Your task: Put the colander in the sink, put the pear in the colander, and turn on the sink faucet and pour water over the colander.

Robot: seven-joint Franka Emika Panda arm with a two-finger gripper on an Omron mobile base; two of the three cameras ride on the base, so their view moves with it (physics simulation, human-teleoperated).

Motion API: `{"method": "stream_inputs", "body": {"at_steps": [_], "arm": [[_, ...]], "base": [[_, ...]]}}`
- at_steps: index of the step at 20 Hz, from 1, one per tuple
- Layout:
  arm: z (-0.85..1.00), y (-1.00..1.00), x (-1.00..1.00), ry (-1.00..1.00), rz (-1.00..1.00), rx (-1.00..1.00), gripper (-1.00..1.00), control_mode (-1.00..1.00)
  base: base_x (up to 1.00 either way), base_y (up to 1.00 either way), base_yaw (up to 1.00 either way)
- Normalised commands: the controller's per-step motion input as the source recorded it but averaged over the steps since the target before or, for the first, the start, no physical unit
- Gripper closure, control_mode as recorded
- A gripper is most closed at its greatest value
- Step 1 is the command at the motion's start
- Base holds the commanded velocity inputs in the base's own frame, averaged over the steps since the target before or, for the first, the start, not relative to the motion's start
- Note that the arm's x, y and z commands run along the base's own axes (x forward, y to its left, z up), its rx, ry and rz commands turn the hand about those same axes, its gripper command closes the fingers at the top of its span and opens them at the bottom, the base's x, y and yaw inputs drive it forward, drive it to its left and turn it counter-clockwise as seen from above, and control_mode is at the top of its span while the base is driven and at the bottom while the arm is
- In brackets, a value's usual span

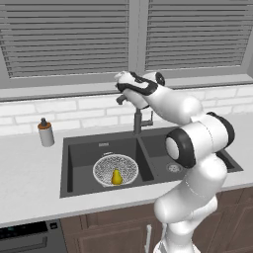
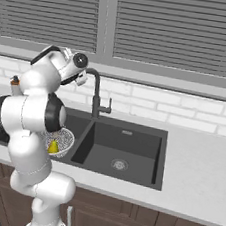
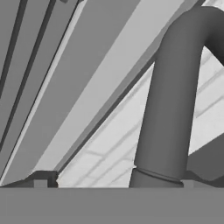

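Colander (image 1: 115, 170) sits in the left basin of the sink (image 1: 79, 148), lower centre-left of the left base frame, with the pear (image 1: 116, 177) inside it, upright, toward the near side of the bowl. In the right base frame the same colander (image 2: 63, 142) and pear (image 2: 53, 147) show at centre-left, partly behind the arm. Right basin has just its round drain (image 2: 119, 164). Sink faucet (image 2: 97, 93) stands at the back rim between the basins, upper centre-left of the right base frame, spout curving over toward the left of that frame. Gripper (image 1: 120, 92) is up at the faucet top, above centre of the left base frame, jaws spread wide and released, nothing held. Hand view: the faucet's dark pipe (image 3: 173, 100) rises from bottom centre to upper right, very close, between the two finger tips at the bottom corners; can't tell if either tip touches it. Soap bottle (image 1: 46, 132) on the counter (image 1: 29, 183) at the left edge, well apart from the sink. Closed window blinds (image 1: 64, 34) across the top.
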Motion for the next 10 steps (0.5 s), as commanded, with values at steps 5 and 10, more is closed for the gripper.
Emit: {"method": "stream_inputs", "body": {"at_steps": [5, 10], "arm": [[-0.02, 0.02, -0.15, 0.00, -0.14, 0.04, -1.00, -1.00], [0.00, -0.23, -0.48, 0.05, -0.10, 0.02, -1.00, -1.00]], "base": [[0.00, 0.00, 0.00], [0.00, 0.00, 0.00]]}}
